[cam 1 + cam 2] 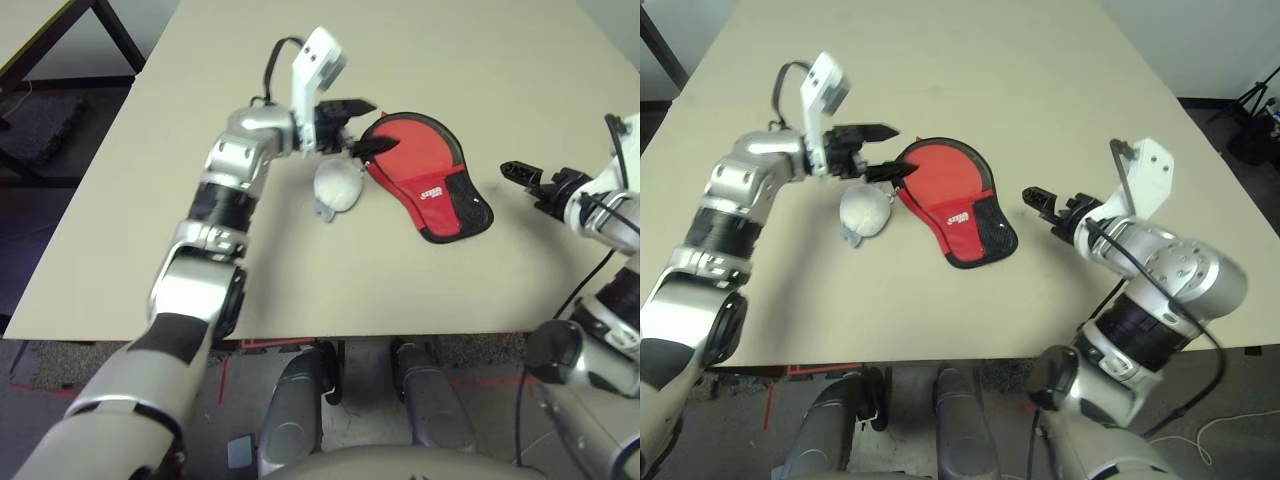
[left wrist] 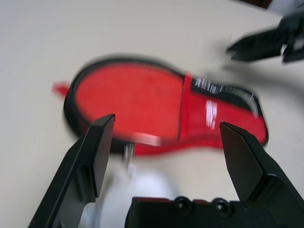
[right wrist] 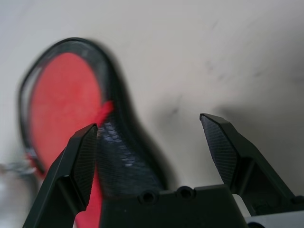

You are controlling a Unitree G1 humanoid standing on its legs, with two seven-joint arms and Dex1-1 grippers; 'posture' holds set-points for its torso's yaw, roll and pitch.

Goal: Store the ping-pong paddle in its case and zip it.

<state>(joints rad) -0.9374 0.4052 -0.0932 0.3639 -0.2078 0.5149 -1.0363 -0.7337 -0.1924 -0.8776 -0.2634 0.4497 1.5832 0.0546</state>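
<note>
— Where is the paddle-shaped red fabric case (image 1: 950,205) with the black lower part and white lettering?

— Flat on the pale beige table (image 1: 1040,100), between the two grippers. Its round red end lies just past the left fingertips; its narrow black mesh end points toward the right fingertips.

— What are the left gripper's (image 1: 885,150) fingers doing?

— The two black fingers (image 2: 90,161) stand spread apart. In the left wrist view the case's round end lies in the gap between them, a little beyond the tips. From the head views the lower fingertip sits at the case's black zipper edge; whether it touches, I cannot tell.

— And the fluffy white-grey ball (image 1: 864,212)?

— It rests on the table just below the left fingers, beside the case's round end, against or very near its edge.

— The right gripper (image 1: 1037,200)?

— Its fingers (image 3: 76,161) are also spread, holding nothing. They point at the case's black mesh end, apart from it, with bare table between tips and fabric.

— Is the ping-pong paddle to be seen?

— Only the case's outside shows; whether the paddle is inside, I cannot tell.
</note>
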